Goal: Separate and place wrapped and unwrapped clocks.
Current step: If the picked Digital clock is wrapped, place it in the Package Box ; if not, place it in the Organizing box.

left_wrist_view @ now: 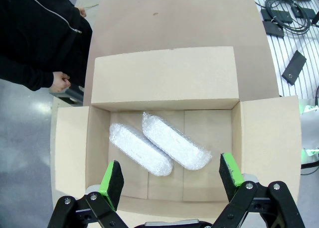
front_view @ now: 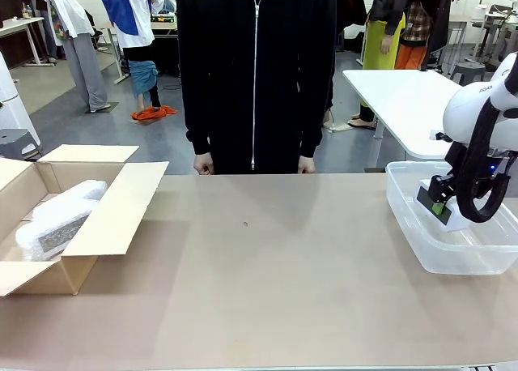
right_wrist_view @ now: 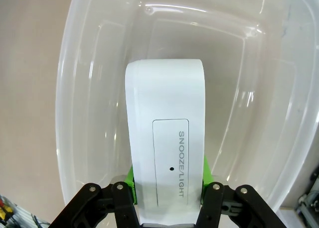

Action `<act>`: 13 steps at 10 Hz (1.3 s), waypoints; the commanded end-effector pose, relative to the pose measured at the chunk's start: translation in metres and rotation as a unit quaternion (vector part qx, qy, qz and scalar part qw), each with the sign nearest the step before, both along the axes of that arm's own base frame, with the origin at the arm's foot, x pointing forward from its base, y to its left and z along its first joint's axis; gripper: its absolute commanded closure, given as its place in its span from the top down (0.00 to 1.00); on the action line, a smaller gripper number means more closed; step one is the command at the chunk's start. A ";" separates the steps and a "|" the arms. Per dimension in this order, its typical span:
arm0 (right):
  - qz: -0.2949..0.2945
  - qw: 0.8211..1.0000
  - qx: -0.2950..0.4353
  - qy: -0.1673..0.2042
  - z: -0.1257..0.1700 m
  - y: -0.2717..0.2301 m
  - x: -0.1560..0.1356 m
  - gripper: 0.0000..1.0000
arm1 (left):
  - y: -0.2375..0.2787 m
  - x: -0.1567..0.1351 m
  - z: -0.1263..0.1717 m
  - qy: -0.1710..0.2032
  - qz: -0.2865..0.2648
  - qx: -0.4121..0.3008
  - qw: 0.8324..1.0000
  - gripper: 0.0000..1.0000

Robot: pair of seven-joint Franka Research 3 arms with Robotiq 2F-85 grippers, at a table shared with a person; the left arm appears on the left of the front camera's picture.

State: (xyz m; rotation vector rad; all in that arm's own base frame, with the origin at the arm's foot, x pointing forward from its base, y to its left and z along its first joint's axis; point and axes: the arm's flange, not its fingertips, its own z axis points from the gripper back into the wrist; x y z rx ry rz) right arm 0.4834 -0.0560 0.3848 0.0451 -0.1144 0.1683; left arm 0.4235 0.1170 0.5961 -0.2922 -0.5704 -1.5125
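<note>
Two bubble-wrapped clocks [left_wrist_view: 139,149] [left_wrist_view: 174,147] lie side by side on the floor of an open cardboard box [left_wrist_view: 164,78]. My left gripper [left_wrist_view: 172,180] hangs open above them, touching nothing. In the front view the wrapped clocks [front_view: 61,217] show inside the box [front_view: 113,217] at the table's left. The bare white clock [right_wrist_view: 167,138], marked SNOOZE/LIGHT, is clamped between the green pads of my right gripper [right_wrist_view: 168,180], which is shut on it. It is held inside a clear plastic bin [right_wrist_view: 89,88]. The front view has this gripper [front_view: 439,207] and clock [front_view: 429,199] low in the bin [front_view: 421,249] at the right.
A person in black stands at the far edge, hands [front_view: 203,164] [front_view: 306,165] resting by the table. The brown tabletop [front_view: 267,282] lies bare between box and bin. A white table [front_view: 405,95] stands behind the bin.
</note>
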 end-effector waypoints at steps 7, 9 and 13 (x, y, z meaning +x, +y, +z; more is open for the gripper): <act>0.021 1.000 0.000 0.017 0.005 -0.006 0.003 0.31 | 0.001 -0.003 -0.001 -0.006 -0.011 -0.001 1.000 1.00; 0.019 1.000 -0.001 0.020 0.004 -0.006 0.004 0.13 | 0.001 -0.003 -0.001 -0.006 -0.011 -0.001 1.000 1.00; 0.025 1.000 0.010 0.016 0.004 -0.007 0.002 0.53 | 0.001 -0.003 -0.001 -0.006 -0.011 -0.001 1.000 1.00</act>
